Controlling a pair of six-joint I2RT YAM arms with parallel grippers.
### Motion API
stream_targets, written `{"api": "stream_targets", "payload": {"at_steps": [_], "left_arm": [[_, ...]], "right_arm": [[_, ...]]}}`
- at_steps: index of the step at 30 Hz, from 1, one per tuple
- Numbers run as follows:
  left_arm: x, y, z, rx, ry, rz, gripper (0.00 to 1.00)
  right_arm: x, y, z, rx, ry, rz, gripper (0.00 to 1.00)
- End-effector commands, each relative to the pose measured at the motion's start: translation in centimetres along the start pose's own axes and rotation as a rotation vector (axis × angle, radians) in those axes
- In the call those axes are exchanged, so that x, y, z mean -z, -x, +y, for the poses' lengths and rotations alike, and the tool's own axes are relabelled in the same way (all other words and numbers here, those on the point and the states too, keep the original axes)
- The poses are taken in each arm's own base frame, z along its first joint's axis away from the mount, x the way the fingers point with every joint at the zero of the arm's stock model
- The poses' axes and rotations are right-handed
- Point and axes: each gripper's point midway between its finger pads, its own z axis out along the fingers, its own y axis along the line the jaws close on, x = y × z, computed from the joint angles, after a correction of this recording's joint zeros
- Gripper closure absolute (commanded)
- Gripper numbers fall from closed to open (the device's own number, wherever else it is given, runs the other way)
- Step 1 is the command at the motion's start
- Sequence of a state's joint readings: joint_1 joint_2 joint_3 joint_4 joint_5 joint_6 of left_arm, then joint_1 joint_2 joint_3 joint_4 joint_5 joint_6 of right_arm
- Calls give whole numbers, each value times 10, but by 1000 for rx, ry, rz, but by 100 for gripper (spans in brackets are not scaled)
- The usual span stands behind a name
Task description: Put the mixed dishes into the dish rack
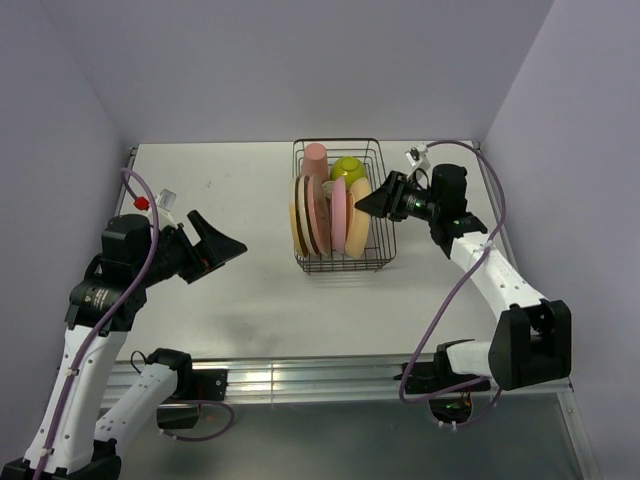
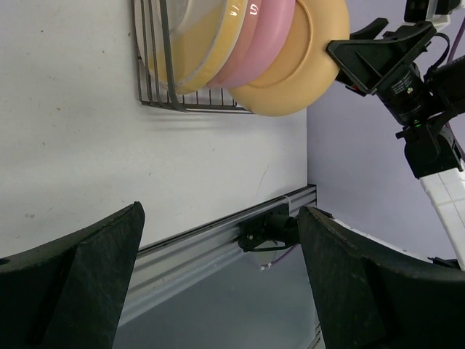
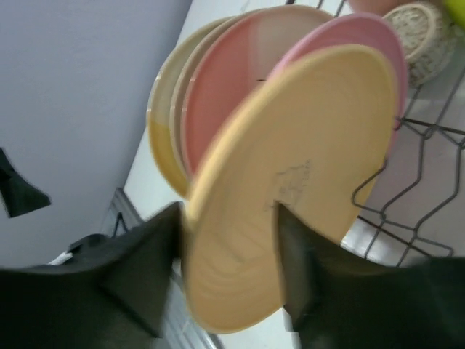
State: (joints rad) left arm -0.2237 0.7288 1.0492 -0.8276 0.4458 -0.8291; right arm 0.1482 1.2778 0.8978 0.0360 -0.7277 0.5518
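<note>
A: Status on the rack?

B: Nearly done, I'd say. Five plates stand on edge in the dish rack [image 1: 383, 240], L to R: yellow plate [image 1: 298, 218], cream plate, salmon-pink plate [image 1: 317, 215], pink plate [image 1: 338, 215], orange-yellow plate [image 1: 359, 222]. The salmon-pink tumbler [image 1: 315, 158] and lime-green bowl [image 1: 349, 168] sit behind them at the far end.

A: The small cup?

B: R wrist cam shows a speckled greyish thing [image 3: 425, 36] near the bowl. Prob. the cup, but it's blurred, so can't swear.

A: Fingers?

B: R fingers [image 3: 138, 283] are apart, astride the orange-yellow plate's rim on the rack's right side, not pinching it as far as I see. L fingers [image 2: 80, 291] are wide apart, holding nothing, over the tabletop [image 1: 240, 190] well left of the rack.

A: What's left?

B: No dish lies loose on the tabletop in the top view. My guess: only backing the R arm away w/o knocking that outermost plate.
</note>
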Motion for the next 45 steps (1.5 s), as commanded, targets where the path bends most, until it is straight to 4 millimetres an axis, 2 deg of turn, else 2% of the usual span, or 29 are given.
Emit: {"api": "stream_targets", "payload": {"at_steps": [1, 2, 4, 12, 17, 18, 19, 20, 23, 25, 26, 29, 30, 36, 37, 39, 40, 42, 43, 44, 45], "left_arm": [[3, 7, -7, -22, -29, -37, 7], [3, 6, -7, -24, -28, -36, 7], [5, 6, -7, -25, -22, -37, 7], [12, 5, -9, -25, -21, -46, 7], [14, 5, -9, -24, -18, -50, 7], [13, 4, -8, -20, -17, -47, 7], [13, 4, -9, -17, -21, -46, 7], [12, 5, -9, -16, -22, -47, 7], [11, 5, -8, -15, -17, -44, 7], [11, 5, -7, -14, -12, -44, 6], [11, 5, -7, -14, -11, -43, 5], [12, 3, -6, -11, -14, -46, 5], [11, 1, -4, -2, -11, -41, 1], [13, -4, 2, -1, -2, -43, 1], [13, -5, 3, -1, -1, -44, 1], [13, -8, 7, 3, 6, -39, 1], [13, -11, 8, 8, 4, -35, 1], [11, -16, 12, 22, -8, -31, 1], [11, -19, 12, 32, -20, -23, 1], [12, -21, 11, 35, -37, -28, 1], [8, -23, 12, 59, -54, -28, 1]], "right_arm": [[2, 11, -1, 54, -41, -13, 47], [0, 12, -2, 52, -36, -12, 74], [-5, 12, -7, 41, -43, 2, 98], [-23, 14, -27, 31, -72, 34, 100], [-31, 2, -29, -10, -94, 43, 100], [-33, 1, -30, -16, -116, 35, 93], [-36, 1, -28, -17, -123, 29, 79], [-37, 2, -27, -29, -137, 18, 55], [-40, -1, -14, -25, -146, 0, 38], [-38, 2, -7, -15, -159, -27, 32], [-38, 2, -7, -14, -163, -33, 12], [-30, 8, -6, 14, -190, -60, 6], [-27, 11, -4, 25, -194, -68, 5], [-2, 16, -1, 83, -259, -109, 4], [10, 23, 5, 123, -266, -138, 4], [26, 18, -4, 139, -345, -152, 0], [42, 23, 5, 183, -347, -191, 0], [60, 12, -2, 194, -404, -187, 0], [78, 17, -1, 183, -451, -243, 0], [85, 5, -7, 167, -484, -210, 0], [94, 1, -1, 172, -478, -209, 0]]}}
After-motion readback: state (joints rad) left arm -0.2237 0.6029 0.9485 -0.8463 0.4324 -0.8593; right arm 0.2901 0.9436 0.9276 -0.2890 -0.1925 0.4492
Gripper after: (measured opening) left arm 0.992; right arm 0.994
